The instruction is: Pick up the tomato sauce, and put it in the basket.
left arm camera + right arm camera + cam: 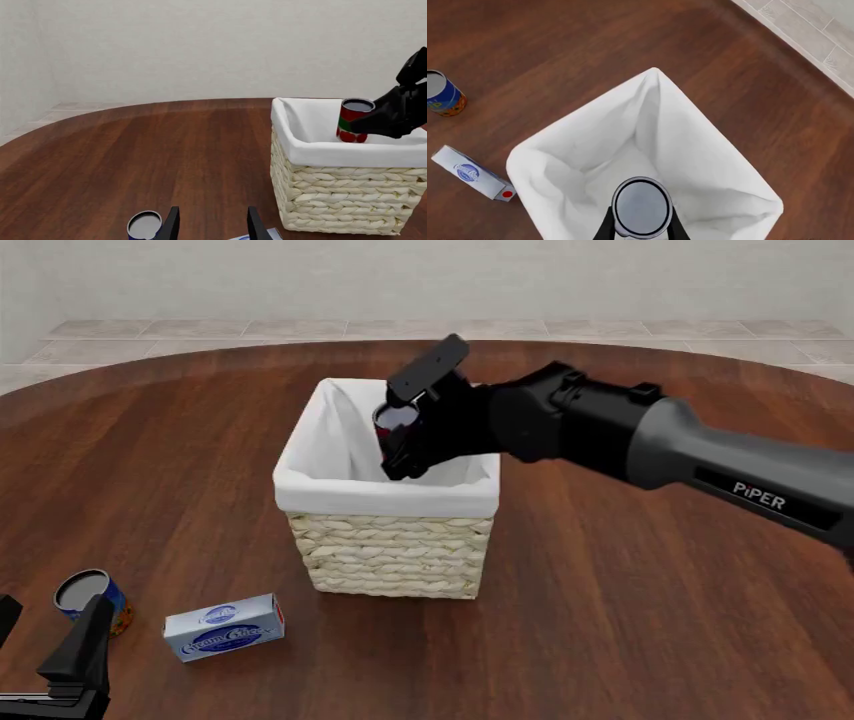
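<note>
Over the open mouth of the basket [387, 540] I am holding the tomato sauce [353, 121] in the right gripper [400, 445], its fingers clamped against the can's two sides. In the right wrist view the can's silver top [641, 206] is sitting between the dark fingertips [606, 227], with the white cloth lining [694, 165] spreading out beneath it, so the can is hanging upright above the inside of the basket and touching neither wall. From the left wrist view I am seeing it at about rim height, its red base dipping just behind the folded cloth edge [347, 152].

The left gripper [210, 225] is idling low at the near left of the table [641, 620], jaws apart and gripping nothing. Just beside it the blue-and-orange can [88, 598] is standing upright, and a little to the right of that the blue-and-white box [224, 627] is lying flat on the wood. Both are sitting well apart from the basket, toward my side of it and to its left.
</note>
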Action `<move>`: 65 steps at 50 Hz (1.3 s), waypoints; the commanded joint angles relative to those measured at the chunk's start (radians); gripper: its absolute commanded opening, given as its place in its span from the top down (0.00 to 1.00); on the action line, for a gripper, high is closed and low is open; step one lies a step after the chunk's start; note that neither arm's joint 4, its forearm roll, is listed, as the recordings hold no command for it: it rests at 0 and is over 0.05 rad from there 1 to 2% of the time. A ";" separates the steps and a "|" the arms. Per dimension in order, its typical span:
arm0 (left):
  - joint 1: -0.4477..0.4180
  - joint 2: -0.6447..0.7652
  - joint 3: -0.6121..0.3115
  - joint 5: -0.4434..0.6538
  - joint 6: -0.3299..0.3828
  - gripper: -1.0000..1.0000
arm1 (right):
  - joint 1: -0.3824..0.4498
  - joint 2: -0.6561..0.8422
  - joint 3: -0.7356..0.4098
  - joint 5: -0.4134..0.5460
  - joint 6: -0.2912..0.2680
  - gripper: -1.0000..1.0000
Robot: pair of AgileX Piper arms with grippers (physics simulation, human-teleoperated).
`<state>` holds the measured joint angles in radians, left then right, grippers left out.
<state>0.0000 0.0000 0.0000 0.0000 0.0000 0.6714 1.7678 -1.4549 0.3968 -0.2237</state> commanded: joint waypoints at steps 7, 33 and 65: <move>0.000 0.000 0.000 0.000 0.000 0.00 | 0.006 0.013 0.008 0.006 0.018 1.00; 0.000 0.000 0.000 0.000 0.000 0.00 | -0.016 0.037 -0.072 0.040 -0.014 0.00; 0.000 0.000 0.000 0.000 0.000 0.00 | -0.015 -0.031 -0.130 0.102 -0.062 0.00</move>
<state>0.0000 0.0000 0.0000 0.0000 0.0000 0.6541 1.7615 -1.5782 0.4864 -0.2754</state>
